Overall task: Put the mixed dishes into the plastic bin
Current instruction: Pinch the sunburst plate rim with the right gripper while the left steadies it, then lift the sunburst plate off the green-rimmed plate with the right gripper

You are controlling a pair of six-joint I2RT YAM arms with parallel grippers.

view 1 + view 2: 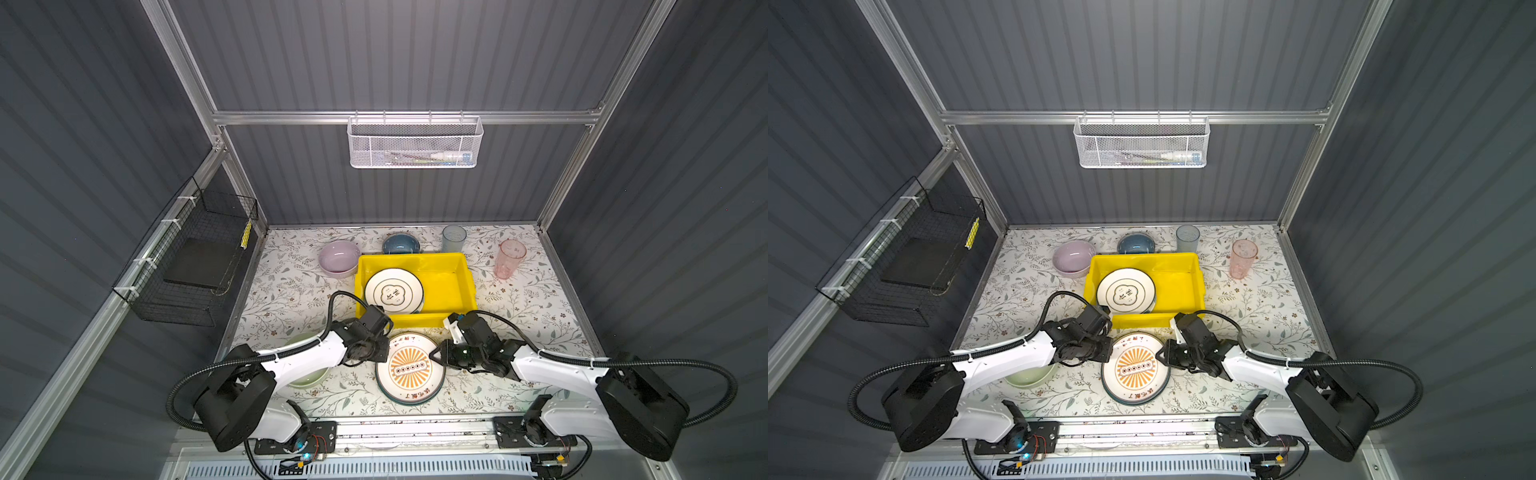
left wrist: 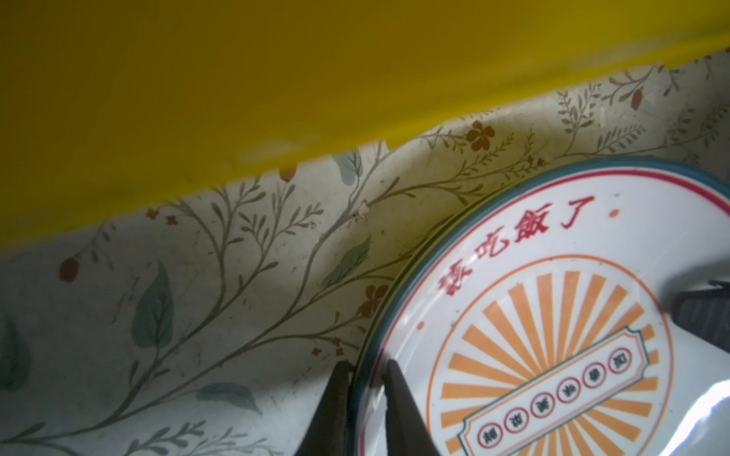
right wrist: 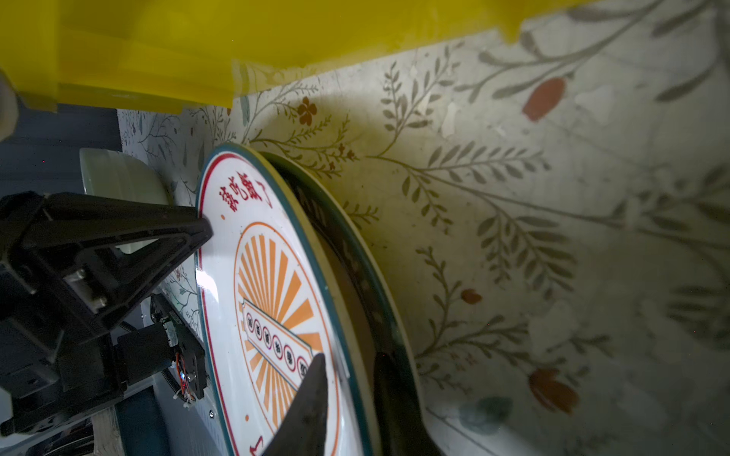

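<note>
Dark grey ribbed walls enclose a floral-patterned counter. Seen from above, a bright yellow plastic bin sits mid-counter, with a white dark-rimmed plate lying in its 9 o'clock half. Around the bin stand a lilac bowl at 10 o'clock, a blue bowl at 12, a translucent blue tumbler at 1 and a pink tumbler at 3, well apart. At the bin's 6 o'clock, just beside its wall, a lettered-rim plate with an orange sunburst lies on a lower plate with a dark green rim; the right wrist view shows the upper one tilted, with a gap between the two. A pale green bowl sits at the stack's 9 o'clock, partly under the left arm. The left jaws are clenched on the lettered-rim plate's 9 o'clock rim, fingers on either side of it. The right arm reaches in from 3 o'clock; the right jaws straddle that rim, one of the fingers over the face and one beneath, though whether they pinch it cannot be told.
</note>
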